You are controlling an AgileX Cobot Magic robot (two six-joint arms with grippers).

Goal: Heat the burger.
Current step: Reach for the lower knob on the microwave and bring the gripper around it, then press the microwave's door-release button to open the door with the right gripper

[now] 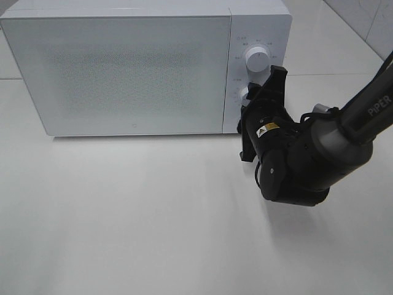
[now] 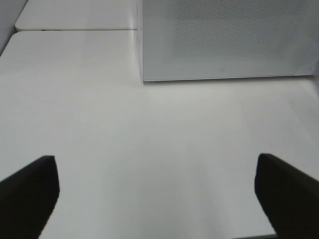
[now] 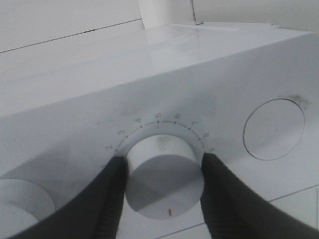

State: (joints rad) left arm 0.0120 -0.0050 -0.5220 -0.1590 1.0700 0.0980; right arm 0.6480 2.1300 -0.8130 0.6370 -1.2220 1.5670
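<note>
Left claw (image 2: 154,169): wide open and empty, its 2 black fingers hung over the glossy white worktop (image 1: 123,227), in front of the oven and well apart from it.
Oven: a boxy white microwave oven (image 1: 123,74) with a speckled frosted door, which was shut.
Burger: seen in none of the 3 views. It was probably behind the shut door, but the speckled panel hid the inside, so that could not be confirmed.
Upper control: the white round plastic upper dial (image 1: 255,59) stood free, just above the right arm's fingers.
Lower control: the white round plastic lower dial (image 1: 244,95), ringed with small printed numerals, was gripped.
Right claw (image 3: 163,167): narrowed onto the lower dial, with 1 black finger pressed against each side.
Risk 1: the smooth dial could slip between the fingers, so the wrist would turn and the setting would not.
Risk 2: too much twist would overshoot the mark and overheat the food.
Risk 3: an off-axis twist could drag the light oven across the slick worktop.
</note>
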